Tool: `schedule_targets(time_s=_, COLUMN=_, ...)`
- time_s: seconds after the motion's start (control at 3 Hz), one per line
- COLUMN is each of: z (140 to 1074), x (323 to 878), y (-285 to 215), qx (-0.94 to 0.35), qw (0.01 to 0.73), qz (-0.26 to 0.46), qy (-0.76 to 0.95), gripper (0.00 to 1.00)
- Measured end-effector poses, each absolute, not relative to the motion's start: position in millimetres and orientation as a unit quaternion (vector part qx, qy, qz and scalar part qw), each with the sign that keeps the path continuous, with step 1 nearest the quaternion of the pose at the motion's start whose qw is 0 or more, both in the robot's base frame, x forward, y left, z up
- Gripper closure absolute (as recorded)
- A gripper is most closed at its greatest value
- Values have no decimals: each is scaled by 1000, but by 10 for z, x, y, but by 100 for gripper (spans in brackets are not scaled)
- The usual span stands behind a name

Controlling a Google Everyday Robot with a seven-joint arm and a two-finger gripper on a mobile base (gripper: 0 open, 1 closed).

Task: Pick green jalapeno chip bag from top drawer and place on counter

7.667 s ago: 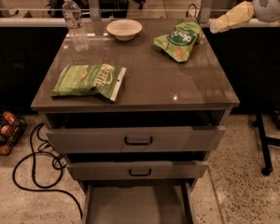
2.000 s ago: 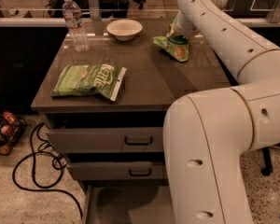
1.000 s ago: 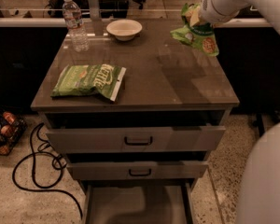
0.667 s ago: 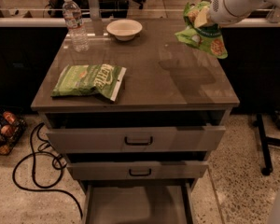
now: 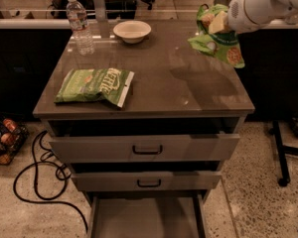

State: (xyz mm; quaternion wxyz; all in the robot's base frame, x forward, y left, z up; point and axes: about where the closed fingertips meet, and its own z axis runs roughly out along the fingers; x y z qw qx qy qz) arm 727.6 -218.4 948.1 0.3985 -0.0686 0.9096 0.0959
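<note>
My gripper (image 5: 214, 23) is at the upper right, above the right edge of the counter (image 5: 188, 90). It is shut on the top of a crumpled green chip bag (image 5: 222, 47), which hangs in the air clear of the counter. A second green chip bag (image 5: 95, 85), flat and labelled Kettle, lies on the counter's front left. The top drawer (image 5: 144, 148), with a black bracket handle, is pulled out slightly below the counter; its inside is hidden.
A water bottle (image 5: 80, 26) and a white bowl (image 5: 132, 30) stand at the counter's back. A shorter second drawer (image 5: 141, 181) is ajar, and the bottom drawer (image 5: 145, 216) is pulled far out. Black cables (image 5: 37, 175) and a basket (image 5: 1, 140) lie on the floor at left.
The gripper closed on the green bag at the counter's back right, lifted it off the surface and carried it to the right and higher.
</note>
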Motion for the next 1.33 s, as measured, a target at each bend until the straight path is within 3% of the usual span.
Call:
schedule_targets(time_s=0.67, z=9545, x=6305, y=-2447, qx=-110, qw=424, qz=190, qy=879, gripper=100)
schedule_targets(time_s=1.33, z=9687, x=5398, y=-2872, qx=-192, qw=429, qz=196, qy=861, gripper=100)
